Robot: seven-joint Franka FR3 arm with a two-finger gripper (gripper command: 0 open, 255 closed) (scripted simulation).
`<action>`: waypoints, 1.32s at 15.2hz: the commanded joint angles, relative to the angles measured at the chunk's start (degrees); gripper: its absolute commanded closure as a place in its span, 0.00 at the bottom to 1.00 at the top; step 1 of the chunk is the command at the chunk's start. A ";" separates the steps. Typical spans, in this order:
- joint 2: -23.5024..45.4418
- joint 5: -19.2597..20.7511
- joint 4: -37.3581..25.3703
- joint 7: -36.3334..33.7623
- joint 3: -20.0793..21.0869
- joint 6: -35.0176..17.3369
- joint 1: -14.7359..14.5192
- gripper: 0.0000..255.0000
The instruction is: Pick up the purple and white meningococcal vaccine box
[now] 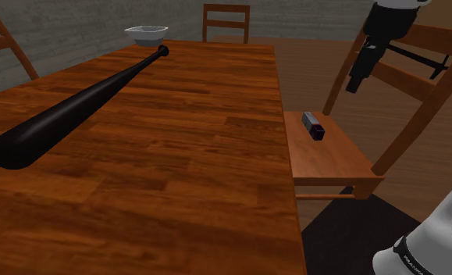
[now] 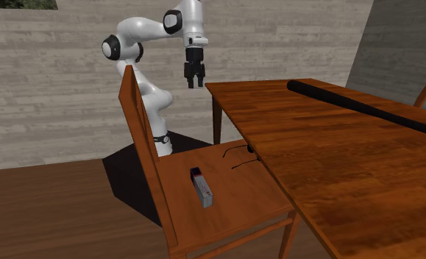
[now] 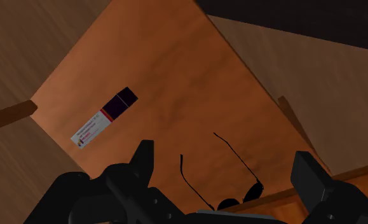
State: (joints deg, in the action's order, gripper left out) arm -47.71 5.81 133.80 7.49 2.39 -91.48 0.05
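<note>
A wooden chair point(image 2: 233, 195) is standing pushed up to the side of a long wooden table point(image 1: 177, 156), and the gripper point(image 2: 194, 81) is hanging high above the chair's seat, close to the table's corner. Well below the gripper, the purple and white vaccine box point(image 3: 105, 118) is lying flat on the seat, apart from the fingers and off to the side of one of them rather than under the gap. A pair of thin black glasses point(image 3: 253, 189) is lying on the same seat almost straight beneath the gripper, near the table's edge and apart from the box.

Farther from the gripper, a black baseball bat point(image 1: 76, 109) is lying along the tabletop, and a white bowl point(image 1: 146, 33) is sitting just past the bat's thin end. Another wooden chair point(image 1: 226, 22) is standing at the table's far end. A grey planked wall point(image 2: 57, 88) is running behind the arm, and a brown wooden floor point(image 2: 49, 213) is spreading under the furniture.

The white arm point(image 2: 141, 48) is rising from beside the chair, folding at the elbow and reaching in from the chair's open side, with the wrist pointing the hand straight down. The two black fingers are standing wide apart in the wrist view and are holding nothing.
</note>
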 commanded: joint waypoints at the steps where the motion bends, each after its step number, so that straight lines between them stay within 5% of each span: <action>1: 0.00 0.00 0.00 0.00 0.00 0.00 0.00 0.00; 20: 32.71 -0.59 -3.47 -12.90 -8.76 -24.54 10.76 0.00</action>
State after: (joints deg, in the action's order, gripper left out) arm -16.94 5.42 130.61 -4.83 -5.81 -114.57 10.31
